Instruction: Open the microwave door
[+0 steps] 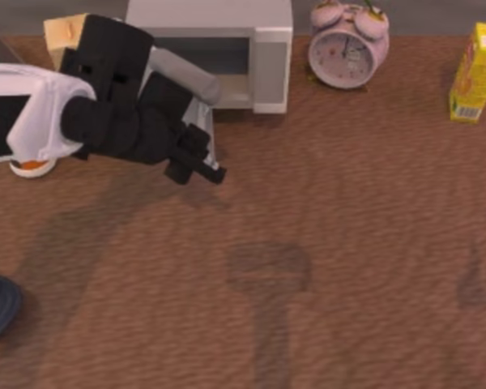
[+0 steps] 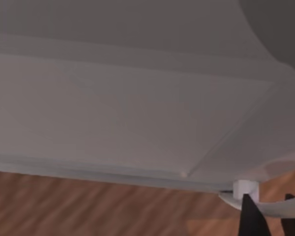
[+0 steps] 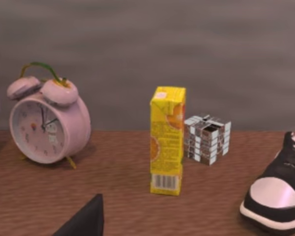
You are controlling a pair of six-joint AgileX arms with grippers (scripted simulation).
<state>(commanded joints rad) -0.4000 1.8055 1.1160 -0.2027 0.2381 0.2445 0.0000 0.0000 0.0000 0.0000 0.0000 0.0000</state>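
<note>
The left gripper point(image 1: 201, 168) is sitting in front of the microwave point(image 1: 219, 49), fingers clamped on the door point(image 1: 196, 97) edge — the door is standing swung open, cavity showing, alarm clock point(image 1: 348, 44) just beside.

No legible text or numbers
</note>
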